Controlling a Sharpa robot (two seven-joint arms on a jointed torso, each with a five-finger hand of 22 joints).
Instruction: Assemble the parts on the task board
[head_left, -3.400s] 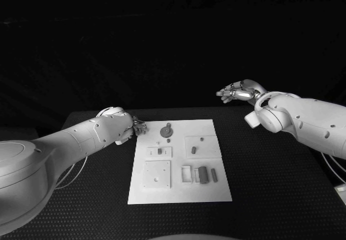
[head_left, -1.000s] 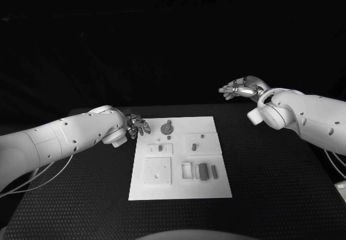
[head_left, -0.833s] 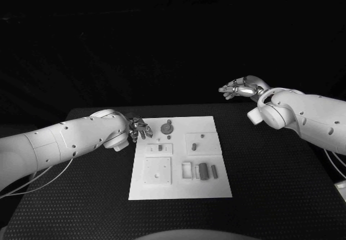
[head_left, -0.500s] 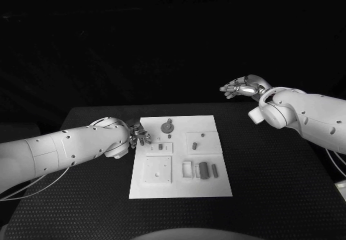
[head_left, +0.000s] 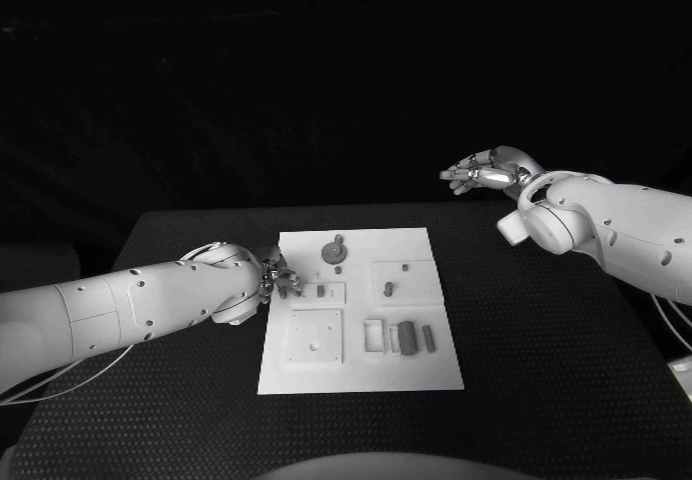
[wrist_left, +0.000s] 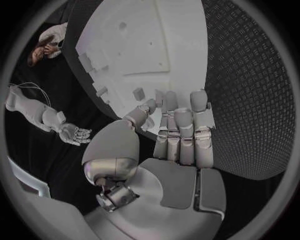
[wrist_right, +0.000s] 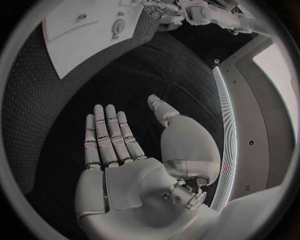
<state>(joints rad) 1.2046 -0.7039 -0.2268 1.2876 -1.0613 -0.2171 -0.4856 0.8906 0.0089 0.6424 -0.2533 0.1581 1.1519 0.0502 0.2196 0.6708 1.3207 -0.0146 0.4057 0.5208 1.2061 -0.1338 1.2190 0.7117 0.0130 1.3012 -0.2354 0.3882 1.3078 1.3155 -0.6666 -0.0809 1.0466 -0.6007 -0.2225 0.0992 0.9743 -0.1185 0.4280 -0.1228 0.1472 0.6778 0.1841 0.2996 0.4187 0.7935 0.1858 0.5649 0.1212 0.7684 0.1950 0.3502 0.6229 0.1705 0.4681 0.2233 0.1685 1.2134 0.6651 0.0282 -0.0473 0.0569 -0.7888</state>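
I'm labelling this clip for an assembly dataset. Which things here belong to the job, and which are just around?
Belong to the job:
task board
parts on it
left hand at the board's left edge

Just around:
black table
right hand, empty, raised away from the board

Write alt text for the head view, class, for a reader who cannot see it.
A white task board with small grey parts lies on a black table. The left hand is at the board's left edge, holding something small; the right hand is raised beyond the table's far right corner, empty.
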